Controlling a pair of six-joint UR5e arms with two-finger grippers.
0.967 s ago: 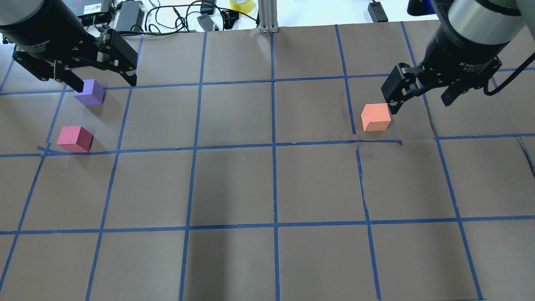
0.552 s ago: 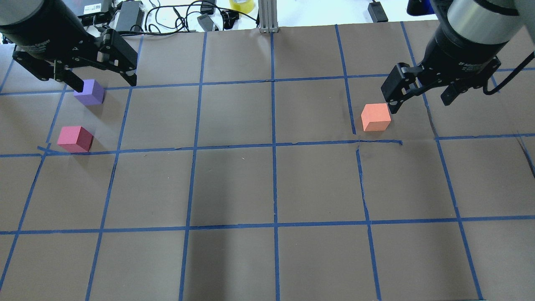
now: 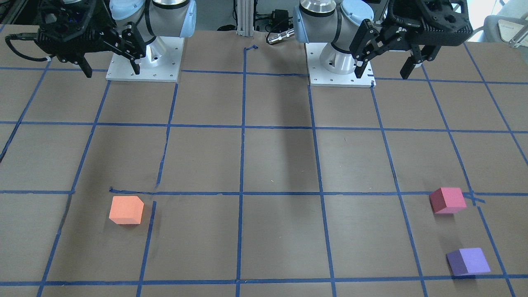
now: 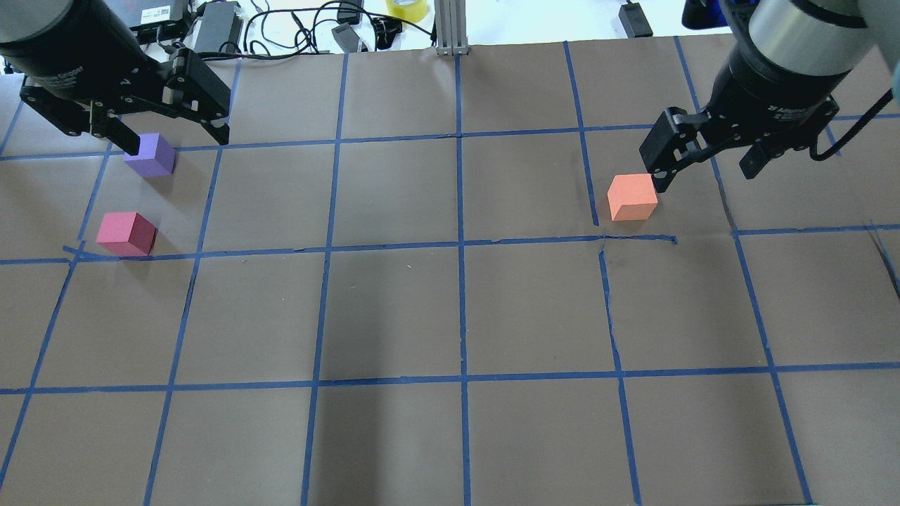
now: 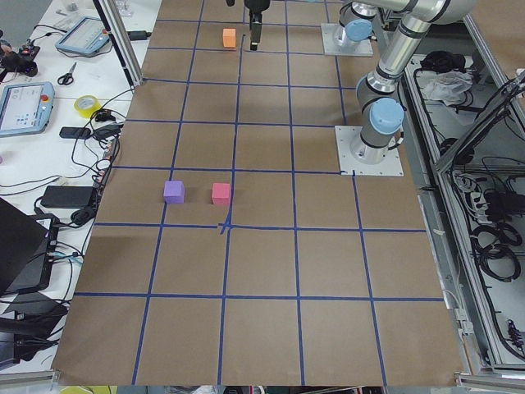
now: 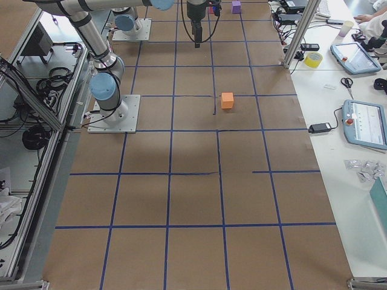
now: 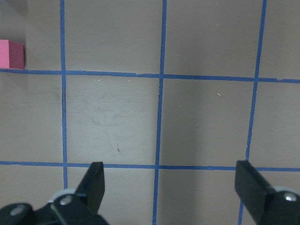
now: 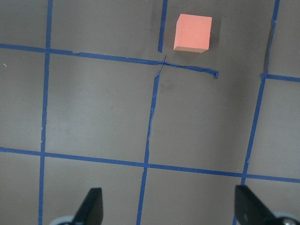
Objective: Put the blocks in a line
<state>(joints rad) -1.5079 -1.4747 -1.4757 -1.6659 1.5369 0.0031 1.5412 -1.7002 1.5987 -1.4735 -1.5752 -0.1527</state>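
Three blocks lie apart on the brown gridded table. The orange block (image 4: 632, 197) (image 3: 126, 210) (image 8: 192, 32) sits on the right side. The purple block (image 4: 150, 154) (image 3: 468, 261) and the pinkish-red block (image 4: 126, 233) (image 3: 447, 200) (image 7: 11, 54) sit on the left side, one grid square apart from each other at most. My left gripper (image 4: 176, 140) (image 7: 172, 187) is open and empty, held high above the table. My right gripper (image 4: 705, 176) (image 8: 168, 206) is open and empty, also held high, with the orange block ahead of it.
An aluminium post (image 4: 450, 28) stands at the table's far edge, with cables, power bricks and a yellow tape roll (image 4: 406, 7) behind it. The two arm bases (image 3: 144, 62) (image 3: 340, 66) sit on the robot's side. Blue tape near the orange block is torn.
The right gripper has drifted very slightly. The left gripper and all three blocks have not moved.
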